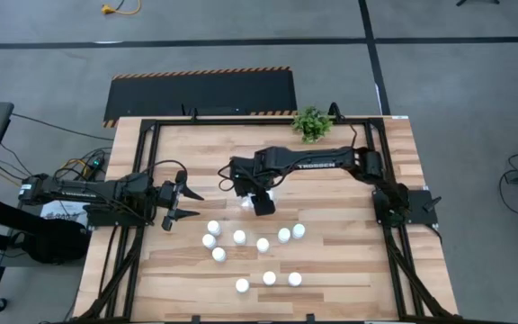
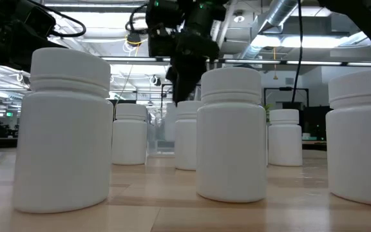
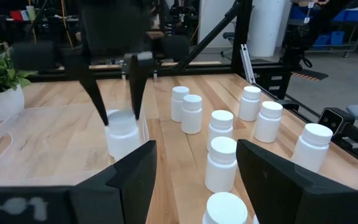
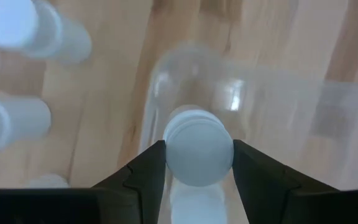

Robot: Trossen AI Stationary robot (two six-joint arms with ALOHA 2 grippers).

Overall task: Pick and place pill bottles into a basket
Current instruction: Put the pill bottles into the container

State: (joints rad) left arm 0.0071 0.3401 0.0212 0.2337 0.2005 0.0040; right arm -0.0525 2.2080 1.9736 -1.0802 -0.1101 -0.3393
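Observation:
My right gripper points down over the clear basket at mid-table, shut on a white pill bottle. In the left wrist view the bottle stands upright between the dark fingers, just inside the basket's near-side wall. Several loose pill bottles stand upright on their bases on the wooden table, nearer the front edge. My left gripper waits open and level at the table's left, pointing toward them. My right gripper pinches the bottle's cap and neck between its two fingers, which come from above and point down. The bottle is upright, its lower part within the basket's walls. I cannot tell whether its base rests on the basket's floor.
A small green potted plant stands at the table's far edge, beyond the basket. A black frame runs along the table's sides. The loose bottles crowd the front half of the table.

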